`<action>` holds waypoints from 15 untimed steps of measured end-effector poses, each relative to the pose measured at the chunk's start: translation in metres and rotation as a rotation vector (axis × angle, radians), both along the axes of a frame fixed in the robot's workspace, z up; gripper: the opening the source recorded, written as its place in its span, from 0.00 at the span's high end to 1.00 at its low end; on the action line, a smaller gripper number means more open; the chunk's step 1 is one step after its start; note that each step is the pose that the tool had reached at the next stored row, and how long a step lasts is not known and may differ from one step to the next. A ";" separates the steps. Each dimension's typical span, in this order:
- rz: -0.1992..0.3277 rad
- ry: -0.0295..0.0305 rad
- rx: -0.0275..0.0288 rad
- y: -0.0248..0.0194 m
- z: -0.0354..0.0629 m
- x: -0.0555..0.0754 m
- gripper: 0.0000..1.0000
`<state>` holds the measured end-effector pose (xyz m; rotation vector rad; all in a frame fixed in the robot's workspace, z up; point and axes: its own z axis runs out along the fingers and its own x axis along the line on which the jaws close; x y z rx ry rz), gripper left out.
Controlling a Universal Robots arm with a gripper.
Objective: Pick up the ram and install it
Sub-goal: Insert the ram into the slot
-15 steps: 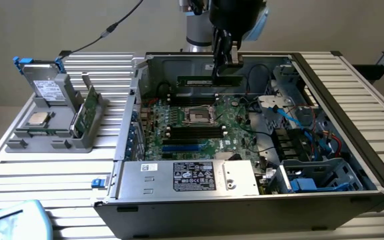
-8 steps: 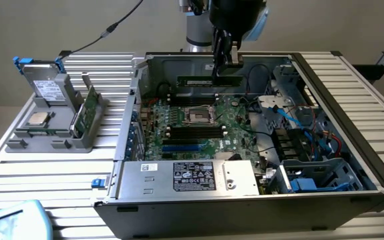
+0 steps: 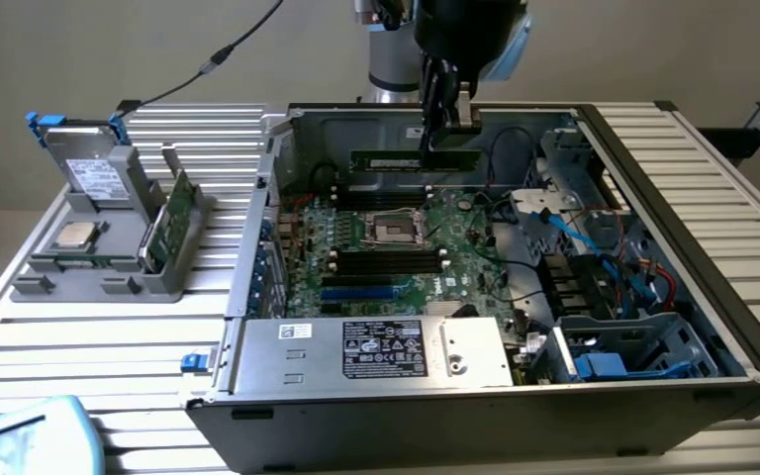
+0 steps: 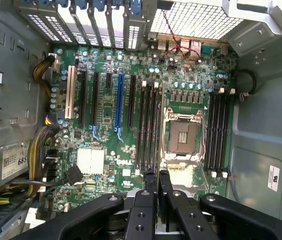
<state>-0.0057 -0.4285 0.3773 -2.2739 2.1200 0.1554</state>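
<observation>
The ram point(image 3: 400, 159), a slim dark stick with a small pale label, hangs level above the motherboard point(image 3: 414, 282) inside the open computer case point(image 3: 697, 297). My gripper point(image 3: 443, 137) is shut on it near its middle, coming down from above. In the wrist view my gripper point(image 4: 157, 181) looks down on the board, its black fingers point(image 4: 148, 182) close together with the ram edge-on between them. Black memory slots point(image 4: 148, 125) lie on one side of the processor socket point(image 4: 183, 132), and more slots point(image 4: 216, 130) lie on the other.
On the exterior view's left, a grey holder point(image 3: 37, 287) carries a hard drive point(image 3: 96, 173), a silver processor chip point(image 3: 76, 235) and a green circuit card point(image 3: 169, 223). A power supply point(image 3: 373, 351) fills the case front. A drive cage point(image 3: 631, 346) and cables point(image 3: 592, 247) crowd the right side.
</observation>
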 end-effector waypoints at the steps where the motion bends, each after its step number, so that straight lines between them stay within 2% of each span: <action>1: 0.000 0.0000 0.0001 0.0000 0.0000 0.000 0.86; 5: 0.000 -0.0008 0.0001 0.0001 -0.0014 0.000 0.86; 9: -0.001 -0.0029 0.0003 0.0011 -0.0081 -0.003 0.86; 15: -0.006 -0.0030 0.0000 0.0016 -0.0188 -0.006 0.86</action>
